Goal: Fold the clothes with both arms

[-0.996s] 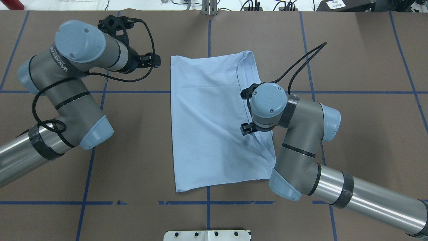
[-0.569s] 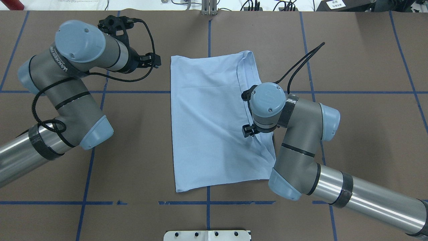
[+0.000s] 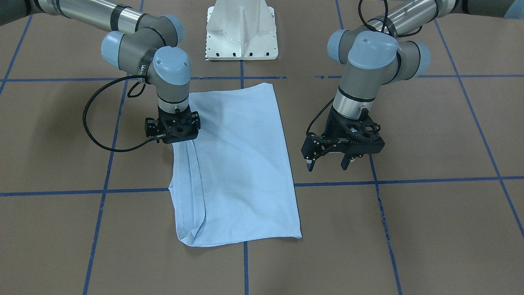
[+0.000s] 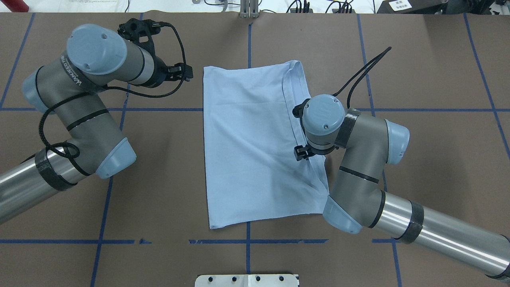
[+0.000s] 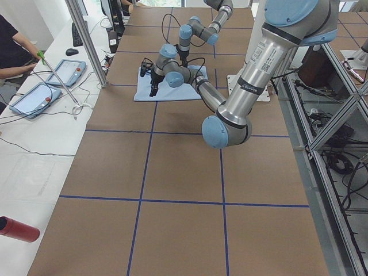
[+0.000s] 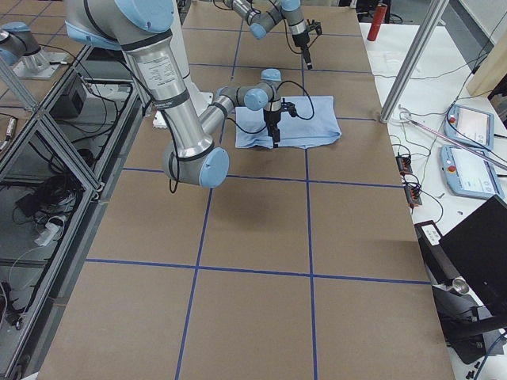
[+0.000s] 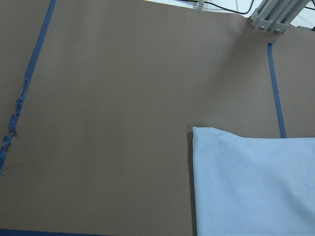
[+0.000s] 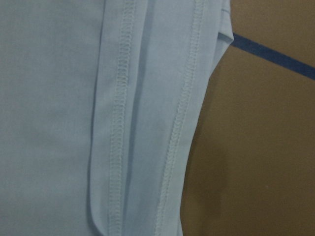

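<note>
The light blue T-shirt (image 4: pixel 247 143) lies folded into a tall rectangle at the centre of the brown table (image 4: pixel 418 59), its stitched hems stacked along its 3 o'clock edge in the overhead view. The right arm (image 4: pixel 358 159) bends over that edge with the right gripper (image 3: pixel 174 130) above the hems, its fingers hidden, so whether they are spread or pinching cannot be told. The left gripper (image 3: pixel 327 165) hangs off the cloth near the shirt's 10 o'clock corner, fingers spread apart.

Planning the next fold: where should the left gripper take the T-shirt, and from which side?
Probably its far left corner, nearest the open left gripper. Come from above on the robot's left: the T-shirt lies flat there, with bare table beside for one of the fingers.
</note>
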{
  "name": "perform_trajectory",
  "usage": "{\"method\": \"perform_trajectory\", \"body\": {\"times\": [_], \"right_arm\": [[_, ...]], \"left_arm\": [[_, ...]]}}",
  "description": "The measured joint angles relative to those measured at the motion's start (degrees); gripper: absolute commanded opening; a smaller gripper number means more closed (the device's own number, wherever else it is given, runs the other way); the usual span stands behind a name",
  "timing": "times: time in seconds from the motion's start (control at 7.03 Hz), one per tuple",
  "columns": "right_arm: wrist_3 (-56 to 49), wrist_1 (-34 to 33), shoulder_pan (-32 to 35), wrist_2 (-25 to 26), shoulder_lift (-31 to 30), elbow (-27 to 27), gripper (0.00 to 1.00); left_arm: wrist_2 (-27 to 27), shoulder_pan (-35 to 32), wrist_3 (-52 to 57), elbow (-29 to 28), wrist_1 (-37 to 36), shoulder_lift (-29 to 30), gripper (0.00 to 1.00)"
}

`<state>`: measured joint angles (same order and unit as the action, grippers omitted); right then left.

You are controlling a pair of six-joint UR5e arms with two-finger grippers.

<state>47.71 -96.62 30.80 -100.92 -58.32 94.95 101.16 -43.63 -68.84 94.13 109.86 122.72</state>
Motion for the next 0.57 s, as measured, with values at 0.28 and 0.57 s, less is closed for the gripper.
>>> {"method": "perform_trajectory", "body": {"times": [0.28,0.57], "right_arm": [[-0.93,-0.05,1.11,-0.15,-0.58,-0.02,1.00],[-2.43,0.32,1.66,-0.54,-2.10,0.10,1.00]], "left_arm": [[0.00,0.03,-0.06,0.00,0.02,-0.03,1.00],[0.00,0.03,-0.07,0.00,0.50,-0.09,1.00]]}}
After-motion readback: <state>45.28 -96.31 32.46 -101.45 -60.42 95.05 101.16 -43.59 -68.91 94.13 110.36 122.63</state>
